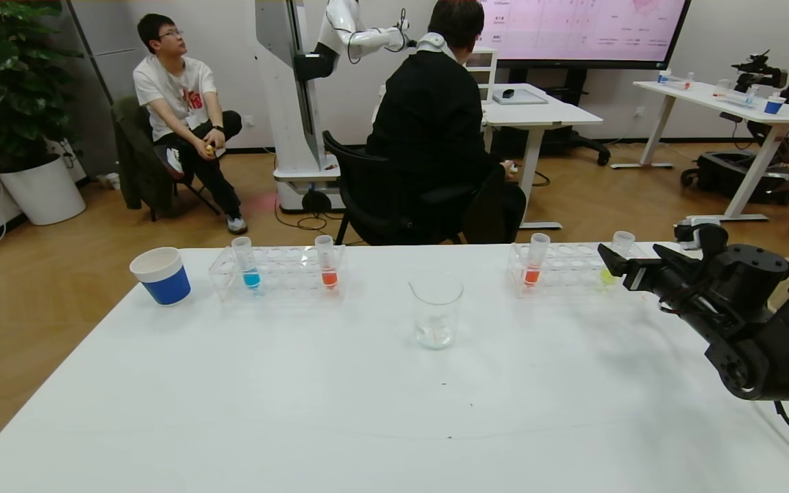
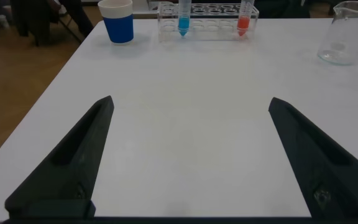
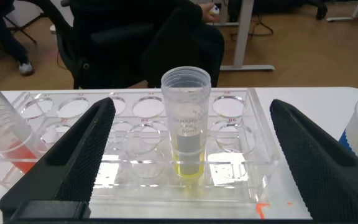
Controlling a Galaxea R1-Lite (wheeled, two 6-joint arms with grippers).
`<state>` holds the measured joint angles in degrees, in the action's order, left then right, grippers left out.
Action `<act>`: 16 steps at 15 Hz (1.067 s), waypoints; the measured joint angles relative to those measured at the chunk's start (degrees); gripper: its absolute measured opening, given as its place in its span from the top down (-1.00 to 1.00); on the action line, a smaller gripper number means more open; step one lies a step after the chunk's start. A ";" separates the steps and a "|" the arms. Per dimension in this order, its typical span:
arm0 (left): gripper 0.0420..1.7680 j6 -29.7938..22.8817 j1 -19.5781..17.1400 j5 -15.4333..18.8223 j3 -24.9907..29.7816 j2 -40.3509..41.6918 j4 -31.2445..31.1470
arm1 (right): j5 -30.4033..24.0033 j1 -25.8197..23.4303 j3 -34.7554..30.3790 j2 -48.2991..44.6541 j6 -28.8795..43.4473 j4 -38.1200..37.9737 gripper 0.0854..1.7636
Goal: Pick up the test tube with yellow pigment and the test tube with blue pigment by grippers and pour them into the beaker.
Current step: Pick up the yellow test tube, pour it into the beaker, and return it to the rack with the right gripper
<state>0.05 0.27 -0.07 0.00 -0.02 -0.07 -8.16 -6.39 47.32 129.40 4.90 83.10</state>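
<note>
The right gripper [image 3: 188, 155] stood with jaws wide apart, the test tube with yellow pigment [image 3: 186, 121] upright between them, untouched. The left gripper [image 2: 191, 155] was likewise spread, with only bare table [image 2: 185, 93] between its jaws.

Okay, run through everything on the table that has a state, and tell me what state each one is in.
Yellow tube: upright in right rack, uncapped.
Blue tube: upright in left rack.
Orange tubes: one racked in each rack.
Beaker: upright, looks nearly empty.
Paper cup: upright.
Right gripper: open, flanking yellow tube.
Left gripper: open, holding nothing.
</note>
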 joint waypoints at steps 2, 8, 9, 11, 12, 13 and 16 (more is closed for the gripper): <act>-0.96 0.00 0.00 0.00 0.00 0.00 0.00 | -0.68 -0.15 2.65 1.02 0.00 -1.29 -0.97; -0.96 0.00 0.00 0.00 0.00 0.00 0.00 | -1.73 -0.17 8.79 3.91 0.00 -3.69 -0.97; -0.96 0.00 0.00 0.00 0.00 0.00 0.00 | -2.04 -0.09 8.96 4.23 0.00 -3.62 -0.95; -0.96 0.00 0.00 0.00 0.00 0.00 0.00 | -2.21 0.13 9.09 4.56 -0.02 -3.45 -0.45; -0.96 0.00 0.00 0.00 0.00 0.00 -0.02 | -2.26 0.24 9.09 4.63 -0.17 -3.41 0.10; -0.96 0.00 0.00 0.00 0.00 0.00 0.00 | -2.36 0.38 9.03 4.61 -0.35 -3.39 0.56; -0.96 0.02 -0.02 0.00 0.00 0.00 0.00 | -2.84 0.61 8.83 4.33 -0.44 -3.43 0.42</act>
<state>0.07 0.24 -0.07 0.00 -0.02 -0.07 -11.00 -5.78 56.15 133.73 4.46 79.68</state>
